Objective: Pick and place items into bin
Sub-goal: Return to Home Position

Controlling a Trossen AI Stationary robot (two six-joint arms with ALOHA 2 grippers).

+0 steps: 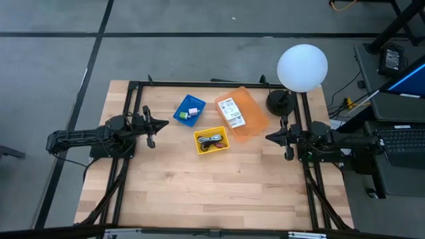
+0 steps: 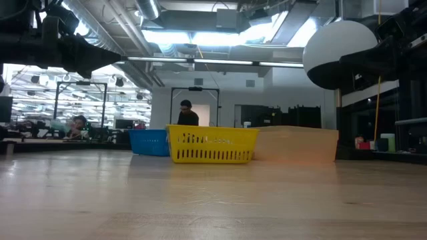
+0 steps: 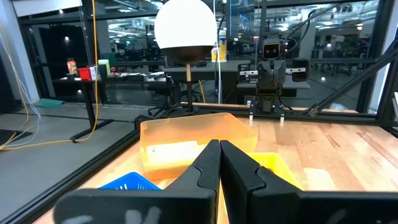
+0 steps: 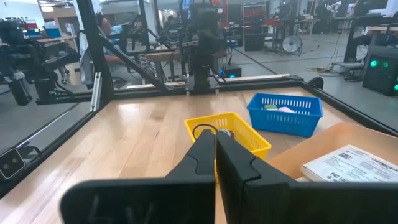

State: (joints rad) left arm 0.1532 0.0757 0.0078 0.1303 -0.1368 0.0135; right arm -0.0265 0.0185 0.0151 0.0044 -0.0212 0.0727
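Left tool (image 3: 219, 146) fingers together, empty; right tool (image 4: 214, 135) same (both well apart from yellow bin (image 1: 196, 142)).

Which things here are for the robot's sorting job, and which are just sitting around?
For the job:
blue bin holding small white and green pieces; yellow bin holding cords; orange bin holding a white box; left hand and right hand, both shut and empty, at the table's sides.

Just sitting around:
white globe lamp; laptop beside the table.
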